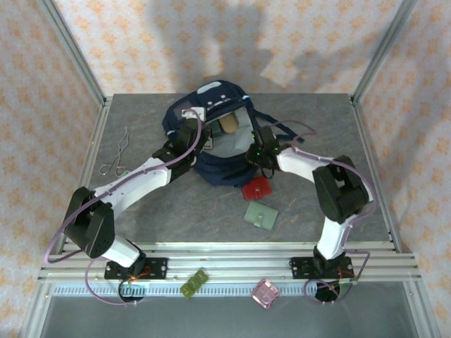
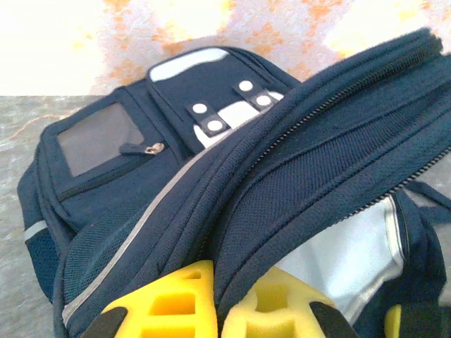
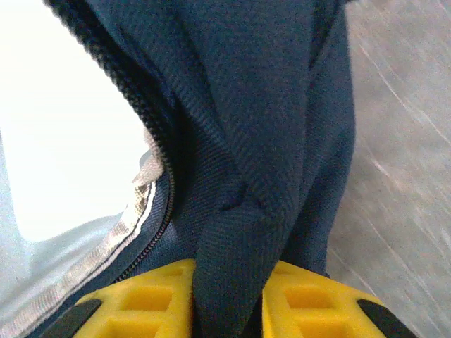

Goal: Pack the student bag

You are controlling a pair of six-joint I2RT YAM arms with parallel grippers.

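The student bag lies at the back middle of the table, navy with a white patch on top, its main opening spread to show pale lining. A tan object sits inside the opening. My left gripper is on the bag's left rim; in the left wrist view its yellow fingers pinch the navy zippered edge. My right gripper is on the right rim; in the right wrist view it is shut on a thick fold of navy fabric beside the zipper.
A red flat item and a pale green flat item lie on the table in front of the bag. A bent wire piece lies at the left. On the near rail sit a green piece and a pink piece.
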